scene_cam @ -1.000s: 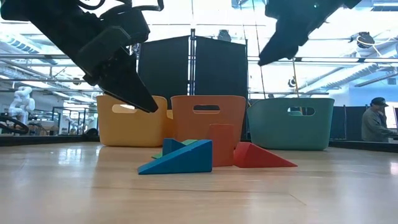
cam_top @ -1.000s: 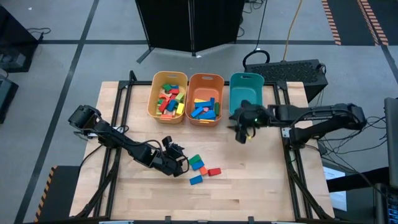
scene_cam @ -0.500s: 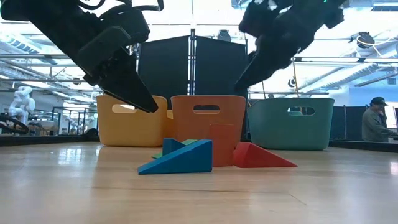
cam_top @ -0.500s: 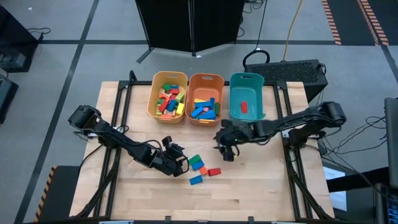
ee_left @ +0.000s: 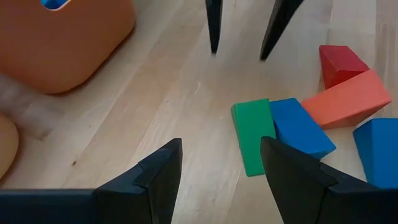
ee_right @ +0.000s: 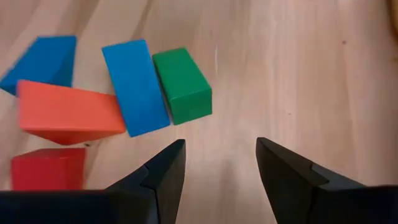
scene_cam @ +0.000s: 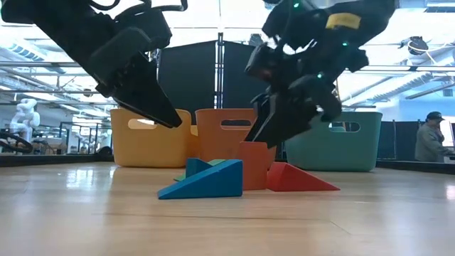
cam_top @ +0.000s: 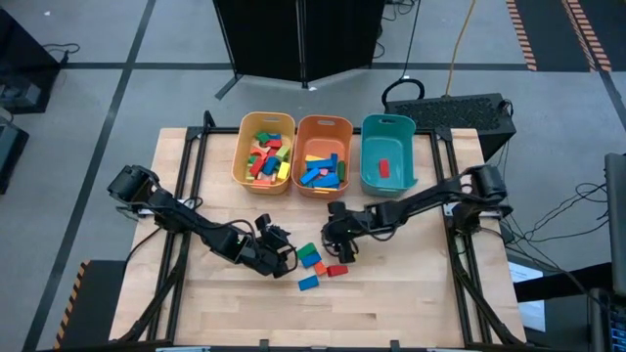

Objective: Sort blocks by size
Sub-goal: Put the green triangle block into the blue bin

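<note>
Several loose blocks lie flat on the table in a cluster: a green one [cam_top: 306, 250], a blue one [cam_top: 312, 258], an orange one [cam_top: 320, 266], a red one [cam_top: 337, 270] and a blue wedge [cam_top: 308, 283]. My right gripper [cam_top: 341, 248] is open and empty, low over the table just to the right of the cluster; the green block [ee_right: 182, 85] lies just ahead of its fingers. My left gripper [cam_top: 286, 259] is open and empty, just to the left of the cluster, with the green block [ee_left: 254, 137] ahead of it.
Three bins stand in a row at the far side: yellow [cam_top: 244, 147] and orange [cam_top: 299, 152], each with several blocks, and teal [cam_top: 368, 147] with one red block [cam_top: 383, 168]. A person [scene_cam: 430, 139] sits in the room beyond the table.
My right gripper has gone from the teal bin's near rim toward the table's left and near edges and down to the loose blocks, staying open. The red block now shows inside the teal bin.
</note>
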`<action>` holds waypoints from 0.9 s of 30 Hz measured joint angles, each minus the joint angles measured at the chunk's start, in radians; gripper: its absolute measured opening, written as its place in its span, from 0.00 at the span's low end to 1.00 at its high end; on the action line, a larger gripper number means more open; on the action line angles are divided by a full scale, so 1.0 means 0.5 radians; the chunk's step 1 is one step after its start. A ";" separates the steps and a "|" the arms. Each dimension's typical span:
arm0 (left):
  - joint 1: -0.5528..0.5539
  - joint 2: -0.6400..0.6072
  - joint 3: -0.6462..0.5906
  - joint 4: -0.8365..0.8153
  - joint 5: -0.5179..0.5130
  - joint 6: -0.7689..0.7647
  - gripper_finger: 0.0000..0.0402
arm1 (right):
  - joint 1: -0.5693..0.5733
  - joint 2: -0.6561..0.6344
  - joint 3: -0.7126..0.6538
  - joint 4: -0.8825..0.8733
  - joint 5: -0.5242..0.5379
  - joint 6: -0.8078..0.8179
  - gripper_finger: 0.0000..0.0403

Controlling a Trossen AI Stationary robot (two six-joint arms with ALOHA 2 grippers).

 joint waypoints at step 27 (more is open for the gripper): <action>-0.006 0.000 0.000 0.027 0.018 0.014 0.54 | 0.024 0.617 0.881 -0.751 -0.163 -0.399 0.44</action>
